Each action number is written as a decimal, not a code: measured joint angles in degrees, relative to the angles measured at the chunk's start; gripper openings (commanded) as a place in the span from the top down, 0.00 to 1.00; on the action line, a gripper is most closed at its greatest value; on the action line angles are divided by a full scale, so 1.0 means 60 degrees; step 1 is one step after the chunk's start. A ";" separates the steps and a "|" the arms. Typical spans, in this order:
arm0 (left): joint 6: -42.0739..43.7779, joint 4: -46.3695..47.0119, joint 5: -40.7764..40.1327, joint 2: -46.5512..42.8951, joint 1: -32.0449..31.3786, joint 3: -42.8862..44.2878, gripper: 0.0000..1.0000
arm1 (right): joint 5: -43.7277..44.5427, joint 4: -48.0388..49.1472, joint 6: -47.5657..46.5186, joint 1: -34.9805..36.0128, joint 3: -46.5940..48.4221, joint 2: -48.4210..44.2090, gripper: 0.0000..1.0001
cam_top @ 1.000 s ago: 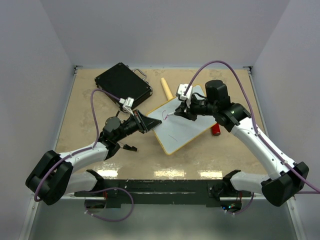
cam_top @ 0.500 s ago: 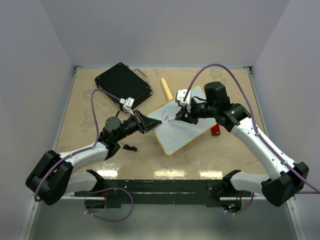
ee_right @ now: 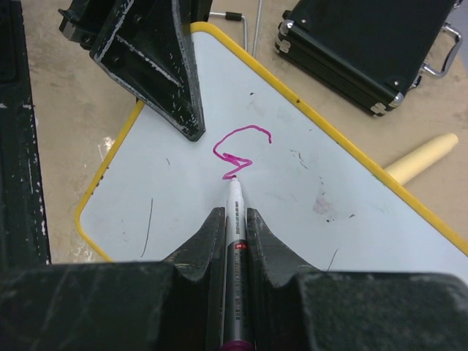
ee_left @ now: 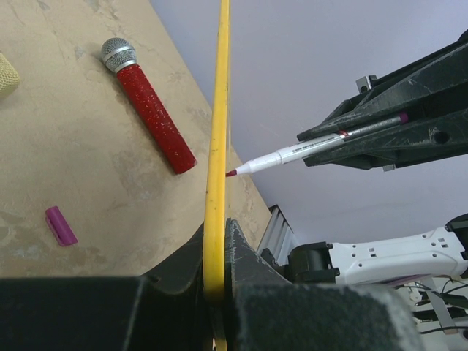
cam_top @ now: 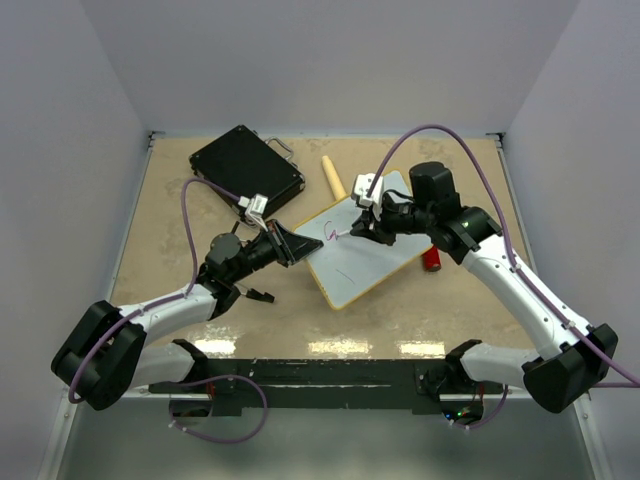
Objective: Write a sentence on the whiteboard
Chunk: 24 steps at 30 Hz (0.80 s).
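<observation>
The whiteboard (cam_top: pixel 372 268), white with a thin yellow frame, is held tilted above the table's middle. My left gripper (cam_top: pixel 292 247) is shut on its left edge; the left wrist view shows the yellow frame (ee_left: pixel 218 146) pinched between my jaws (ee_left: pixel 217 228). My right gripper (cam_top: pixel 366 226) is shut on a grey marker (ee_right: pixel 235 241) with a magenta end. The marker's tip touches the board (ee_right: pixel 307 219) at the bottom of a magenta letter "G" (ee_right: pixel 238 152), the only writing of the sentence that shows. The marker also shows in the left wrist view (ee_left: pixel 329 142).
A black case (cam_top: pixel 247 170) lies at the back left, close behind the board. A beige wooden handle (cam_top: pixel 332 177) lies beside the board's far edge. A red microphone (cam_top: pixel 431 260) lies at the board's right. A magenta marker cap (ee_left: pixel 61 224) lies on the table.
The magenta "G" has grown only a little, at its lower end. My right gripper has shifted slightly with the marker. The left arm and board have not moved.
</observation>
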 measured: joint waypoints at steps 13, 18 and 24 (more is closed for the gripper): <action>-0.0004 0.0018 0.0066 0.0000 0.0051 0.0000 1.00 | 0.0433 0.0583 0.0382 -0.0353 -0.0109 -0.0197 1.00; -0.0004 0.0051 0.0084 0.0000 0.0051 0.0000 1.00 | 0.0124 0.0277 -0.0036 -0.0364 -0.0109 -0.0208 1.00; 0.0000 0.0073 0.0080 0.0000 0.0055 0.0000 1.00 | -0.0375 -0.0113 -0.0401 -0.0364 -0.0106 -0.0109 1.00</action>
